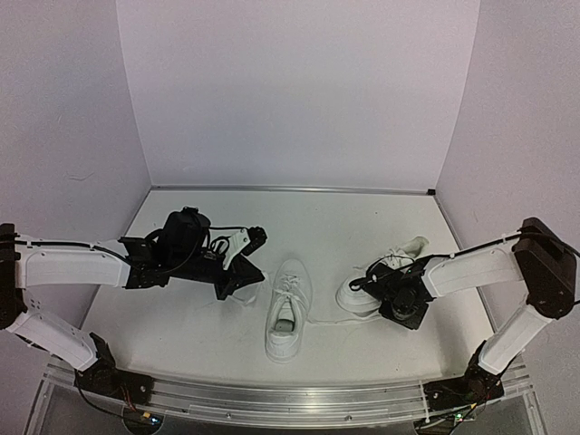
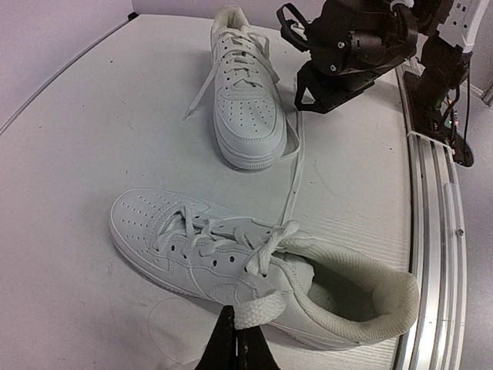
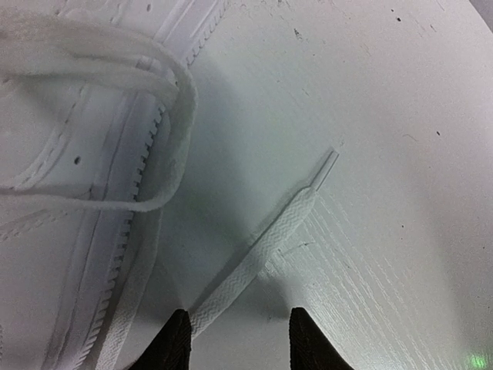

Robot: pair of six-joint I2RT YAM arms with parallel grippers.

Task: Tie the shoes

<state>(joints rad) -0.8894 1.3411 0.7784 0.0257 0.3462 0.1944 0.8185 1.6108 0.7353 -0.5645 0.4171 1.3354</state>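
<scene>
Your left gripper (image 2: 235, 343) is clenched on the flat tip of 1 lace (image 2: 259, 311) from the middle shoe (image 1: 288, 313), low beside that shoe. Your right gripper (image 3: 237, 322) is released, with its fingers (image 3: 176, 343) either side of a second lace (image 3: 266, 243). That lace lies flat on the table (image 1: 181, 317) just beside the other shoe (image 1: 376, 285), and nothing is clamped there yet. In the left wrist view that strand looks to run back to the middle shoe. So I judge this as step 1: get both ends of 1 shoe in hand.

Doing it well:
- The second lace sits close to the finger nearer the shoe, not centred. Shift until it's mid-jaw, go down to the table, then close.
- Grab well back from the plastic tip (image 3: 327, 166), since flat lace slips.
- Keep the left end slack meanwhile.

Room:
- There's open table behind both shoes up to the back wall (image 1: 290, 91).
- The near side is tight. The metal rail (image 1: 290, 399) runs close behind the middle shoe's heel.
- The other shoe sits right against your right wrist, so lift straight up before crossing.
</scene>
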